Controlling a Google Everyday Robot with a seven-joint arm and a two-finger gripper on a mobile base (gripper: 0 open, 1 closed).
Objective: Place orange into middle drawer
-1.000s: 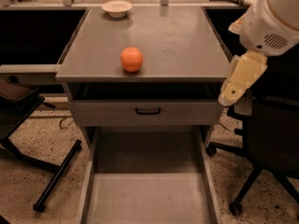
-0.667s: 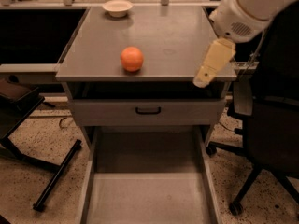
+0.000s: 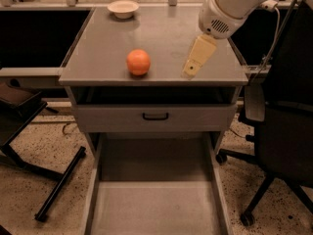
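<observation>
orange: the orange (image 3: 138, 62) sits on the bench (image 3: 161, 31), near the front edge and left of centre, resting free with nothing touching it.
hand: the hand (image 3: 197, 58) hangs over the front right part of the bench top, tip angled down and to the left. It holds nothing. Can't tell how far open it is.
key relation: the orange lies to the left of the hand in the view, at about the same depth from the front edge, with bare bench top between them. Round fruit, so no long axis to line up with.
middle drawer: the middle drawer (image 3: 154, 204) is pulled out below and in front of the bench, floor bare. The top drawer (image 3: 155, 116), with the black handle, is closed.
other: cream bowl (image 3: 122, 8) at the back left, well apart from the orange.
change: the hand was out past the right edge a second ago and has swung in over the bench towards the orange. The orange has not moved.
next, my guess: carry on left, then drop onto the orange.
</observation>
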